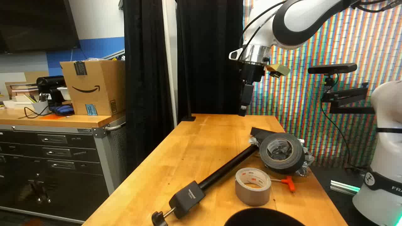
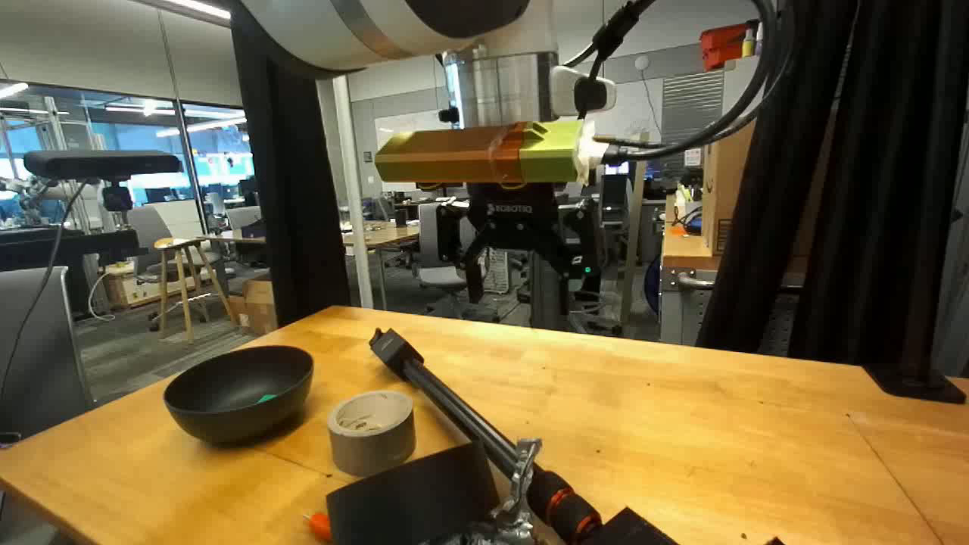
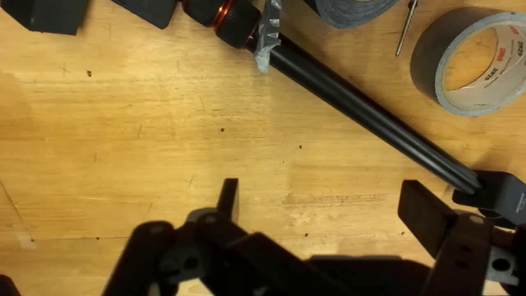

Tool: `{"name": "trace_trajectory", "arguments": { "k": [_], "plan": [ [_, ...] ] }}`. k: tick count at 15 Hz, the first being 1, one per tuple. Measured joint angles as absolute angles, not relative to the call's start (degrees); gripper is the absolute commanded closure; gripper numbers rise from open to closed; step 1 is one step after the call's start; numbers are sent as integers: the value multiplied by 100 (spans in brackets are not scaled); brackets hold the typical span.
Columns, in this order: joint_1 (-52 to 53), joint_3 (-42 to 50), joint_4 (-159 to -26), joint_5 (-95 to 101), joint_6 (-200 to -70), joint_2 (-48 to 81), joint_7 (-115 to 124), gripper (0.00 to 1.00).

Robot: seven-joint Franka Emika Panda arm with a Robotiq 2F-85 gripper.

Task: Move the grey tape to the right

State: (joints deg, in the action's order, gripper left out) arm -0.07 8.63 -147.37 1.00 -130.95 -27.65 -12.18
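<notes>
The grey tape (image 1: pixel 252 195) is a grey roll with a pale core, lying flat with its hole up on the wooden table (image 1: pixel 188 157). It also shows in an exterior view (image 2: pixel 375 448) beside the black bowl, and at the upper right of the wrist view (image 3: pixel 427 61), partly cut off by the frame's edge. My gripper (image 3: pixel 320 183) is open and empty, its fingers wide apart over bare wood. In both exterior views the gripper (image 1: pixel 242 111) (image 2: pixel 518 299) hangs well above the table, apart from the tape, on the far side of the black bar tool.
A long black bar tool (image 1: pixel 229 167) (image 3: pixel 370 109) lies diagonally between gripper and tape. A bulkier dark roll (image 1: pixel 296 160) with crumpled foil leans at the bar's end. An orange-handled tool (image 1: pixel 289 183) lies beside the tape. A black bowl (image 2: pixel 238 412) stands near it.
</notes>
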Motion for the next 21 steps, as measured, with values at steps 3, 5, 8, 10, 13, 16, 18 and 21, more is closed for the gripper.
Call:
{"name": "trace_trajectory", "arguments": {
  "k": [3,5,8,10,13,16,18,21],
  "plan": [
    [-7,863,-14670,100,-13097,-2785,-1218,0],
    [-7,863,-14665,100,-13097,-2791,-1218,0],
    [-7,863,-14665,100,-13097,-2791,-1218,0],
    [-7,854,-14687,100,-13091,-2778,-1218,0],
    [5,674,-14710,100,-13089,-2674,-1188,0],
    [22,344,-14708,123,-13091,-2464,-999,0],
    [54,76,-14678,161,-13095,-2281,-762,0],
    [147,-281,-14607,180,-13098,-1978,-381,0]
  ]
}}
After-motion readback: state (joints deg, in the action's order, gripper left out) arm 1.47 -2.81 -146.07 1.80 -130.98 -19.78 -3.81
